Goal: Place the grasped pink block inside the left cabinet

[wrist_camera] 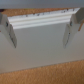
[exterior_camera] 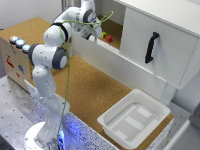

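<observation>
At the exterior view's far left I see three round buttons (exterior_camera: 20, 43) on top of a wooden box (exterior_camera: 12, 60) at the edge of the cork tabletop (exterior_camera: 95, 90). To the right of the box, the white arm (exterior_camera: 47, 55) rises from its base at the near left and reaches toward the far side, with a green cable (exterior_camera: 66, 90) hanging along it. The gripper (wrist_camera: 40, 30) is at the open front of the left cabinet (exterior_camera: 114, 27). In the wrist view its fingers (wrist_camera: 7, 30) stand well apart. Nothing is between them; only a white surface and strips of cork show behind. Inside the left cabinet, on the cork floor, a yellow cube (exterior_camera: 103, 35) sits just right of the arm's end. The pink block (exterior_camera: 109, 38) rests just beside the yellow cube on its right, clear of the gripper. I cannot tell whether the two cubes touch. Further right, a white door (exterior_camera: 160, 47) with a black handle (exterior_camera: 151, 47) closes the neighbouring compartment. At the near right, a white tray (exterior_camera: 116, 114) lies on the tabletop, well apart from the cabinet opening.
</observation>
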Robot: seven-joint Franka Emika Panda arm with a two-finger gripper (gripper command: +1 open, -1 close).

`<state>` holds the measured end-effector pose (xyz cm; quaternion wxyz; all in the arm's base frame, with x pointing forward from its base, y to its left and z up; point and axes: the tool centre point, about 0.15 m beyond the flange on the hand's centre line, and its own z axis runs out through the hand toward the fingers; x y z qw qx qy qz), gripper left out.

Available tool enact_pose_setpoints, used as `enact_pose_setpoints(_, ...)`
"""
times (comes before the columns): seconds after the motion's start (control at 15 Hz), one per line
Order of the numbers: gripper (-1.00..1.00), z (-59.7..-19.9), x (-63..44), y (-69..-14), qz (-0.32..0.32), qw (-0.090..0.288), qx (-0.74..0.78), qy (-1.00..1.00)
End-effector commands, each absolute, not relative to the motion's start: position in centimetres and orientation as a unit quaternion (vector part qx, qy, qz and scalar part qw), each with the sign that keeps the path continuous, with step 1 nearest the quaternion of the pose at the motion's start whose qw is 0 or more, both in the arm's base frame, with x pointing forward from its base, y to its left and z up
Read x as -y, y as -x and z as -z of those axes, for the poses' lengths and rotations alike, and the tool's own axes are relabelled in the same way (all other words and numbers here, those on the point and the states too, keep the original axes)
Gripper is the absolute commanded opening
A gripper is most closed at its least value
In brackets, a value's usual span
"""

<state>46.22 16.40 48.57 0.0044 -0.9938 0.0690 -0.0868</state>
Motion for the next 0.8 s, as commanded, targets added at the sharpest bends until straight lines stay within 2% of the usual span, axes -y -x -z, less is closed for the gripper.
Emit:
enact_pose_setpoints(0.0, 1.0, -46.5, -18.3, -40.0, 0.088, -0.002, -0.07, 0.994)
enact_pose_setpoints(0.33, 1.0, -45.2, -19.4, -37.7, 0.095, 0.009, -0.026, 0.995)
enact_pose_setpoints(0.47, 1.0, -42.7, -20.0, -37.2, 0.092, 0.003, 0.014, 0.996)
enact_pose_setpoints(0.67, 1.0, -40.4, -20.0, -35.9, 0.084, 0.031, 0.034, 0.995)
enact_pose_setpoints(0.73, 1.0, -39.9, -19.6, -35.3, 0.074, 0.058, 0.022, 0.995)
